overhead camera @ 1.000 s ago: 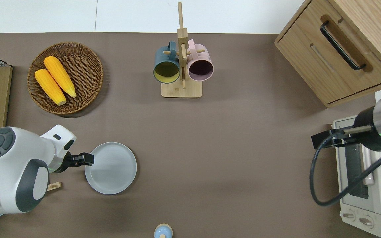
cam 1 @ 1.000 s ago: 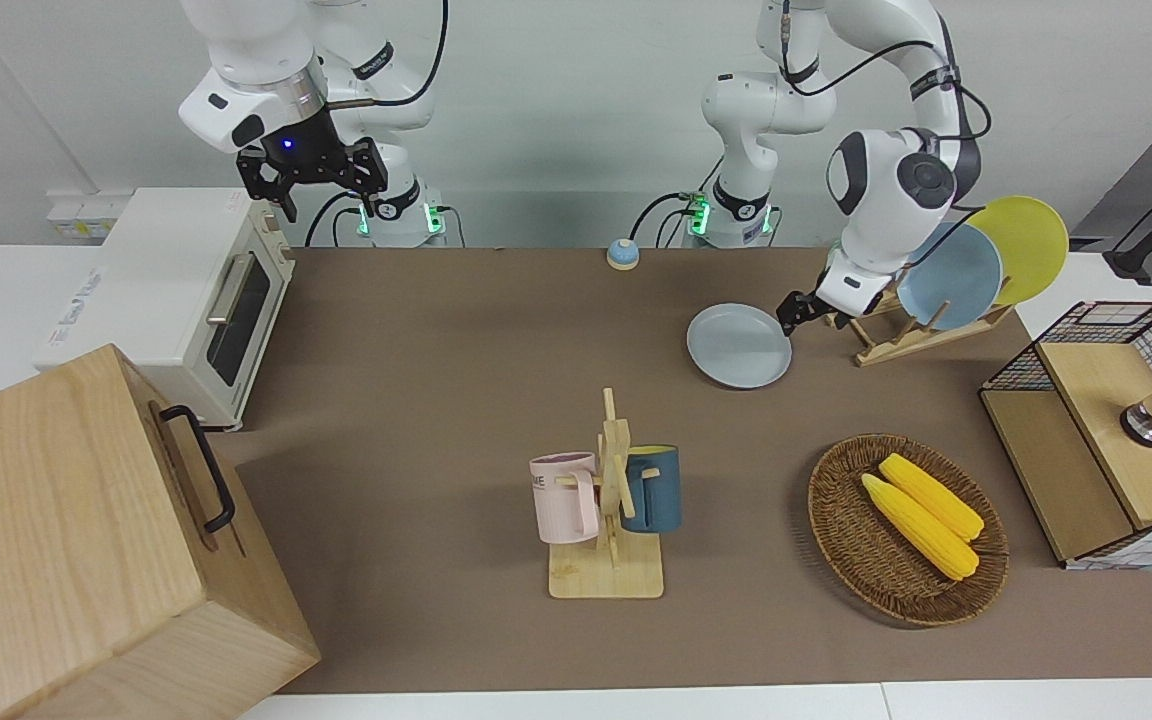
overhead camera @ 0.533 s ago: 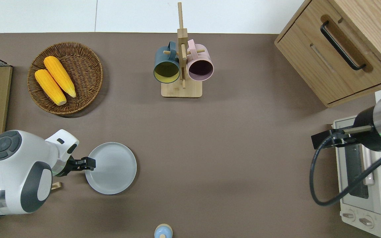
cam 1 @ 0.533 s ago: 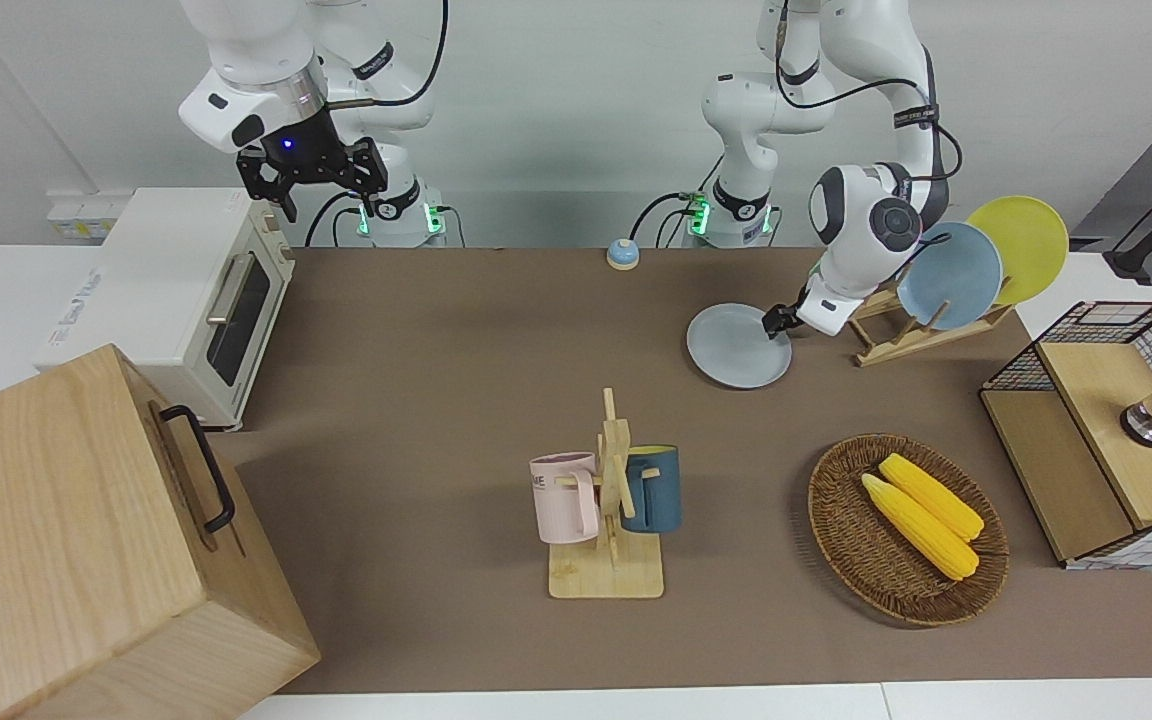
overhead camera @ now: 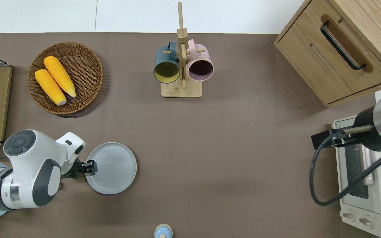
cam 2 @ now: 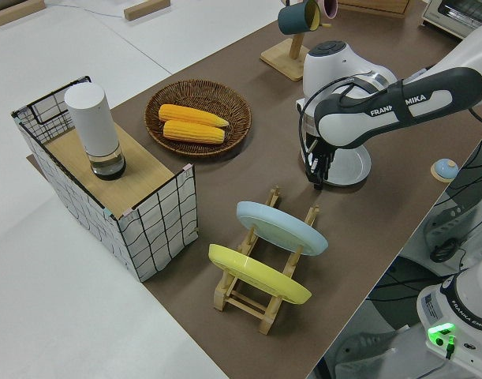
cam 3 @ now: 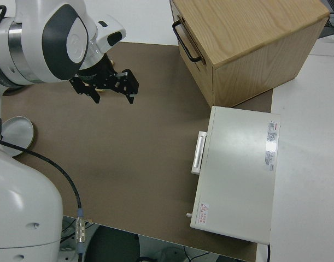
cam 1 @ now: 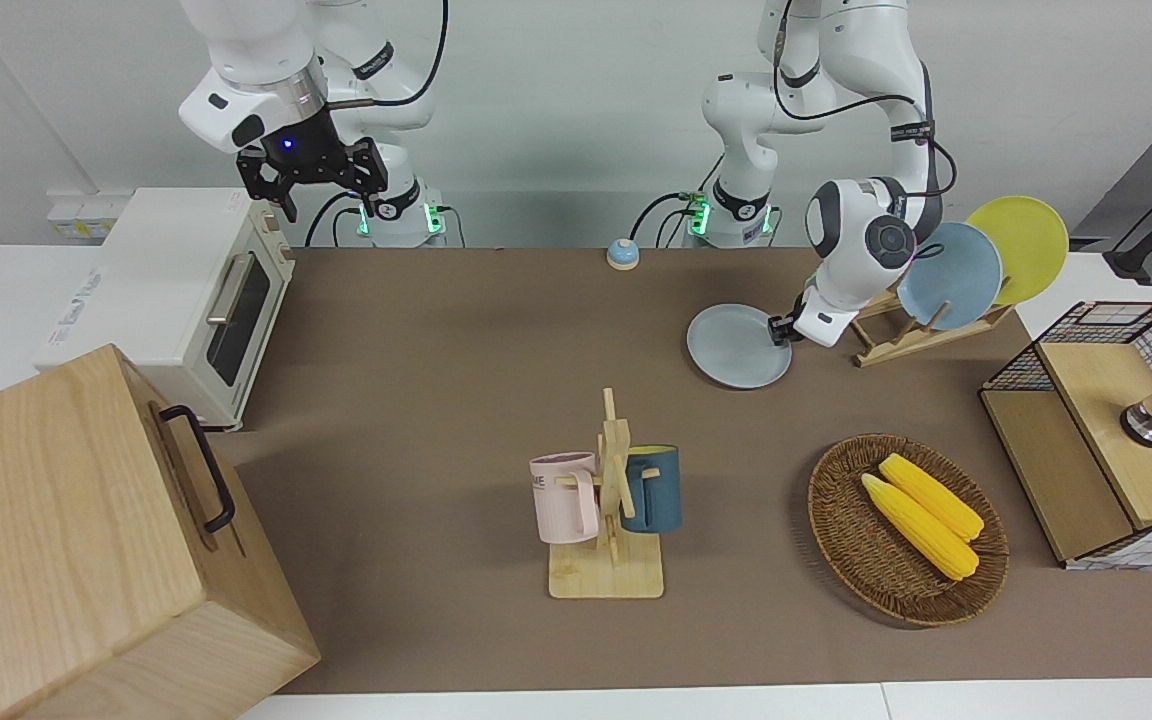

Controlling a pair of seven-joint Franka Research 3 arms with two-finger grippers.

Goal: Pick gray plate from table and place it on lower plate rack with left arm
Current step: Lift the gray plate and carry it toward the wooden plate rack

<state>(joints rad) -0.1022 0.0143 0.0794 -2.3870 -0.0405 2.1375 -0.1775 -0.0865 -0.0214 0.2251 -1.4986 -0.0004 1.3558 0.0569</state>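
The gray plate (cam 1: 736,348) lies flat on the table (cam 1: 436,400); it also shows in the overhead view (overhead camera: 112,168) and the left side view (cam 2: 351,167). My left gripper (cam 1: 782,328) is low at the plate's rim on the side toward the left arm's end, partly closed, with its tips overlapping the rim (overhead camera: 91,167). The lower plate rack (cam 1: 898,335) stands beside the plate, toward the left arm's end, and holds a blue plate (cam 1: 948,275) and a yellow plate (cam 1: 1021,247). The right arm is parked, its gripper (cam 1: 314,180) open and empty.
A wooden mug stand (cam 1: 611,520) with two mugs stands mid-table. A wicker basket (cam 1: 841,545) holds two corn cobs. A wire crate (cam 1: 1106,430) is at the left arm's end. A small bell (cam 1: 622,254), a toaster oven (cam 1: 176,300) and a wooden cabinet (cam 1: 66,540) are also here.
My left gripper has slid in onto the gray plate's rim and the arm has lowered and swung toward the plate. The plate has not moved. The right arm is still.
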